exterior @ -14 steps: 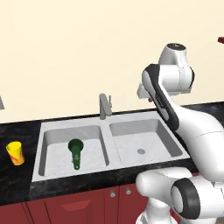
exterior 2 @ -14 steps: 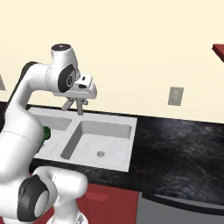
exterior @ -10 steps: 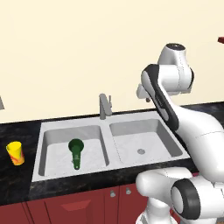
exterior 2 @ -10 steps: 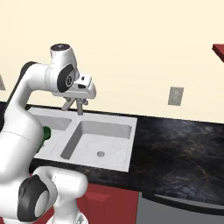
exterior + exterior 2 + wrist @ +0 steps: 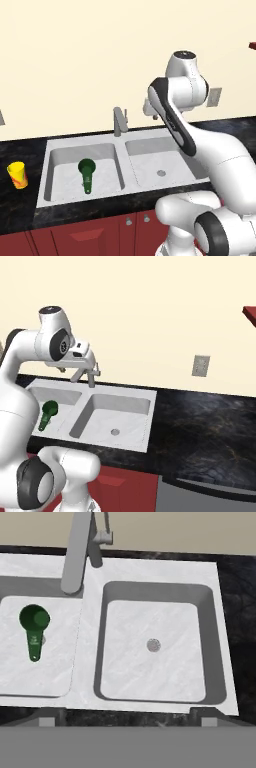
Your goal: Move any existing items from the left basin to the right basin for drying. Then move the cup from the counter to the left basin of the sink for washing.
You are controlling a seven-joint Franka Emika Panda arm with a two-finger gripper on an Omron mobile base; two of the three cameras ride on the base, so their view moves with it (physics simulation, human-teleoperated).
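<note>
The gripper [image 5: 92,377] hangs high over the sink's divider with its jaws spread and empty, so the green scoop [image 5: 34,629] lies below and to its left in the left basin [image 5: 60,684], awaiting transfer to the right basin [image 5: 192,642].

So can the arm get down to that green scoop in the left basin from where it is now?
Probably yes. The green scoop lies alone on the left basin floor, nothing over it. The open end effector hangs above by the faucet, which it must pass.
</note>
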